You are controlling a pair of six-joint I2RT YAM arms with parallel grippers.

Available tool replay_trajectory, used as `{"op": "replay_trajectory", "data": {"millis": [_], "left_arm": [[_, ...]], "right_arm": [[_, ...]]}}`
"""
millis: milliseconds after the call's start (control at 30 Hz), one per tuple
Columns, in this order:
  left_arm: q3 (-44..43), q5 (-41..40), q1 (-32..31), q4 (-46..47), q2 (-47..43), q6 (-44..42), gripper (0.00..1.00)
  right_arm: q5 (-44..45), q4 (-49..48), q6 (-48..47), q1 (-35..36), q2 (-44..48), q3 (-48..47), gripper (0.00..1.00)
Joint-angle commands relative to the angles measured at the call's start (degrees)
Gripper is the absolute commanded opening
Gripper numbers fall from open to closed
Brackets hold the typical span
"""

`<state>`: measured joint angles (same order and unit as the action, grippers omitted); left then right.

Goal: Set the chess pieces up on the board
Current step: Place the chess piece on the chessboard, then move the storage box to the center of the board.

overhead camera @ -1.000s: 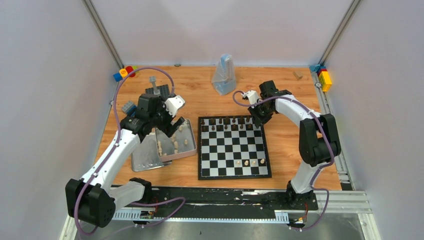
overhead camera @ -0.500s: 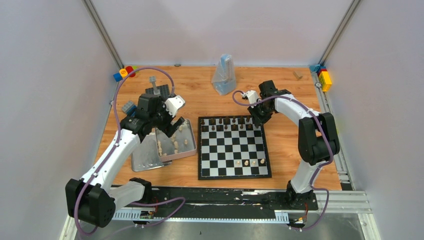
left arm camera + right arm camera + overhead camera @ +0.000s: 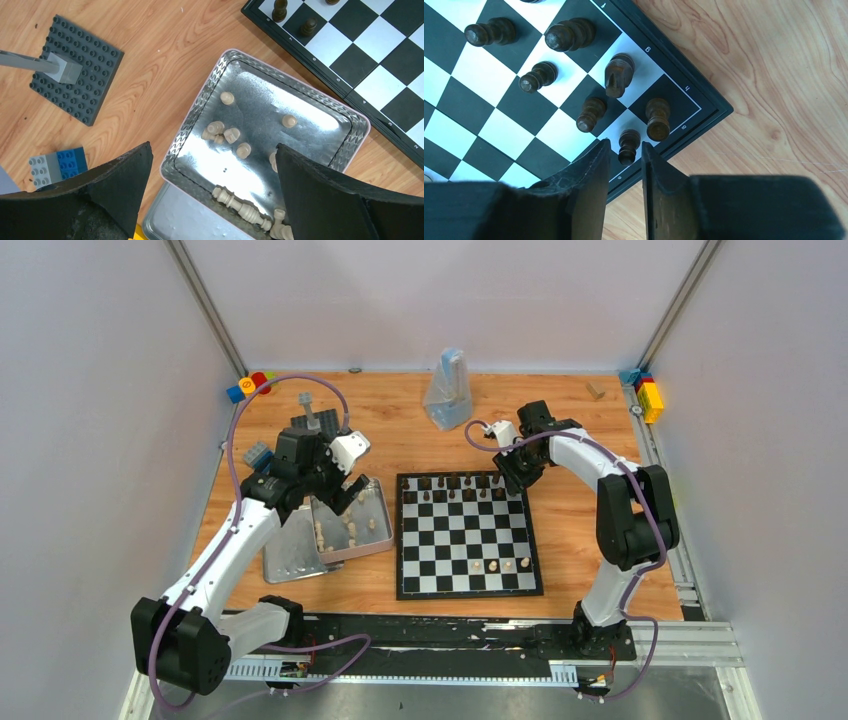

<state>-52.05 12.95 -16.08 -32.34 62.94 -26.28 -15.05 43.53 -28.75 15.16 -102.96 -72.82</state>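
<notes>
The board [image 3: 455,540] lies mid-table with dark chess pieces [image 3: 455,483] along its two far rows and four cream ones [image 3: 492,566] near the front. My right gripper [image 3: 513,472] hovers over the far right corner. In the right wrist view its jaws [image 3: 625,145] stand slightly open around a dark pawn [image 3: 626,146], which stands upright on a white edge square beside a dark rook [image 3: 657,120]. My left gripper [image 3: 214,147] is wide open above the silver tin [image 3: 280,100], where several cream pieces [image 3: 231,134] lie loose.
The tin's lid [image 3: 290,560] lies under its left edge. A dark grey studded plate [image 3: 75,70] and a blue-grey brick [image 3: 57,165] sit left of the tin. A plastic bag [image 3: 447,390] stands behind the board. Coloured bricks [image 3: 650,395] lie in the back corners.
My right gripper's jaws have parted a little around the dark pawn, which now stands on the board. The left arm has not moved.
</notes>
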Motion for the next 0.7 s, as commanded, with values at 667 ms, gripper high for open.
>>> {"op": "replay_trajectory", "data": {"millis": [667], "left_arm": [[-0.8, -9.5, 1.8, -0.5, 3.8, 0.4, 1.00]], "right_arm": [[-0.3, 2.6, 2.4, -0.4, 11.7, -3.3, 0.58]]}}
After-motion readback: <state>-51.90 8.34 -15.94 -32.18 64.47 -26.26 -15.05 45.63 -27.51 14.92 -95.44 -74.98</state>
